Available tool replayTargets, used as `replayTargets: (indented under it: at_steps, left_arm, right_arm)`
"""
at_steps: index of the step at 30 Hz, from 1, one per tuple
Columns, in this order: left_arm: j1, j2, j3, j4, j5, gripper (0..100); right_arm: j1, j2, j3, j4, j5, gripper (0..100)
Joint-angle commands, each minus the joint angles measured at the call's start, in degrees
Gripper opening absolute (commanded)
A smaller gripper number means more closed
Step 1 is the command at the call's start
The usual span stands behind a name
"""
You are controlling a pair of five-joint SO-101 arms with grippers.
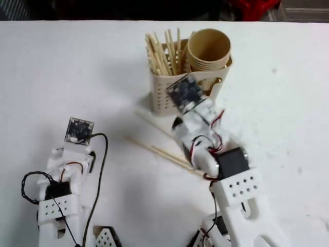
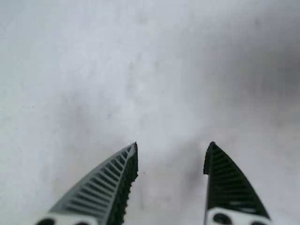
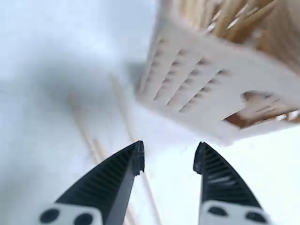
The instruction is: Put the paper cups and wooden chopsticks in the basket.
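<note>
Those loose chopsticks (image 1: pixel 164 154) are probably light, stiff and slippery, best pinched mid-length; right tool (image 3: pixel 168 158) is held open, nothing gripped.

White arms (image 1: pixel 241 211) (black, red cables (image 1: pixel 103 159))

It looks like a robot lab: two white plastic robot arms (image 1: pixel 234 190) with loose black wires (image 1: pixel 101 167) on a white table (image 1: pixel 56 67).

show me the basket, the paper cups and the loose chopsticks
basket (image 1: pixel 161 98) high view, slatted front wall
paper cups (image 1: pixel 208 49) high view, inside top cup
loose chopsticks (image 1: pixel 154 151) high view, middle of one stick
</note>
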Motion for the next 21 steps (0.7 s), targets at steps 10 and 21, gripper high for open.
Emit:
replayTargets:
  at_steps: [10,21]
  left_arm:
    - [-0.4,-0.7,-0.3,-1.2,0.3,23]
    - [-0.4,-0.7,-0.3,-1.2,0.3,23]
  right_arm:
    - [-8.1,-1.2,20.1,-12.5,5.6,18.3]
    - [-8.1,-1.7,26.9,-21.4,5.6,18.3]
